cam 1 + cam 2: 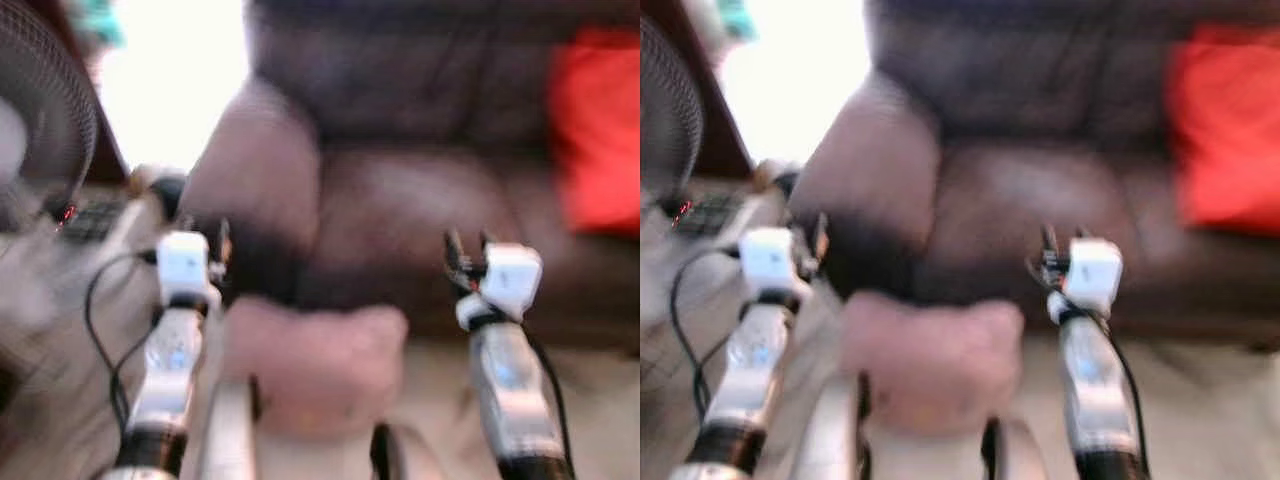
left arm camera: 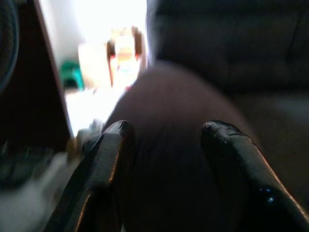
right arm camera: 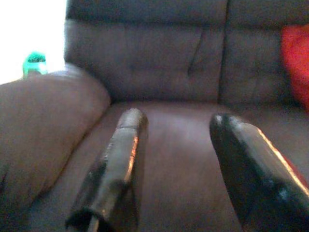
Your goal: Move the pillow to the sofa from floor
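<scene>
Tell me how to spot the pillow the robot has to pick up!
Find the big brown sofa. On the floor right in front of it, between the robot's two arms, lies the pink pillow. The cushion up on the sofa is red.

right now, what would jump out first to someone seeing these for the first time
A pink pillow lies on the floor right in front of a dark brown sofa, between the robot's two raised arms. A bright red cushion sits at the sofa's right end. The left hand and right hand are both open, empty and pointed toward the sofa, on either side of the pillow.
</scene>
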Robot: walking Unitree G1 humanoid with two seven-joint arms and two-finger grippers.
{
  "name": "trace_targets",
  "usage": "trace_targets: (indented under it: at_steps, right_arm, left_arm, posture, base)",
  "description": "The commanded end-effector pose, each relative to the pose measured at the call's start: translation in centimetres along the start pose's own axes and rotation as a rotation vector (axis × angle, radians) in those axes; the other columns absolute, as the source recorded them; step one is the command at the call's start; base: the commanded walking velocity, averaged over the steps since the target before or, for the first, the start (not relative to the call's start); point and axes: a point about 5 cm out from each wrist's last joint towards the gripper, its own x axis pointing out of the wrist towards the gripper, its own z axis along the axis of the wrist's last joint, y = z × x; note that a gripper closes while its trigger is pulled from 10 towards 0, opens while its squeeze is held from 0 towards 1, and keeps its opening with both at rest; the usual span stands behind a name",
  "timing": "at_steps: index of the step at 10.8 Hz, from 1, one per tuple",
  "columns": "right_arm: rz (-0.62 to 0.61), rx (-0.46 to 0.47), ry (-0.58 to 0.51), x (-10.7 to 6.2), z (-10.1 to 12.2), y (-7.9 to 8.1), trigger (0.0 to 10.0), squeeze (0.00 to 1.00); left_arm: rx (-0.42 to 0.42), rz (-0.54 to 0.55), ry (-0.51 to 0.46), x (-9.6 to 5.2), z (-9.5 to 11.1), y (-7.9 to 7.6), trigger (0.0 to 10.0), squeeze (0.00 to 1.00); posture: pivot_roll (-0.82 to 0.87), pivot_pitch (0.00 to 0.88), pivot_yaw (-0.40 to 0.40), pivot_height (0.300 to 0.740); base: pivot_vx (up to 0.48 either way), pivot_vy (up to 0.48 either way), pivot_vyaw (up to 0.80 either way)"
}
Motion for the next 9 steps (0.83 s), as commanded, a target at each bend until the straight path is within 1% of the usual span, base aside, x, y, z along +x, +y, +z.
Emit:
trace_targets:
  at_steps: [1,5,9]
  right_arm:
    - [0.003,0.003,-0.013,0.27,0.42,0.09,10.0,0.00]
    - [0.001,-0.003,-0.007,0.20,0.27,0.01,10.0,0.00]
    - [0.000,-0.005,0.003,0.23,0.21,0.01,10.0,0.00]
  left_arm:
    - [0.007,-0.008,-0.031,0.72,0.91,-0.05,10.0,0.00]
    - [0.001,-0.029,-0.023,0.84,0.89,-0.45,10.0,0.00]
    - [-0.001,-0.027,-0.026,0.85,0.95,-0.39,10.0,0.00]
  posture:
    - [0.08,0.064,-0.056,0.564]
    - [0.07,0.054,-0.052,0.564]
    - [0.07,0.059,-0.053,0.564]
  base:
    - [0.000,0.000,0.00]
    - [0.000,0.000,0.00]
    - [0.000,0.000,0.00]
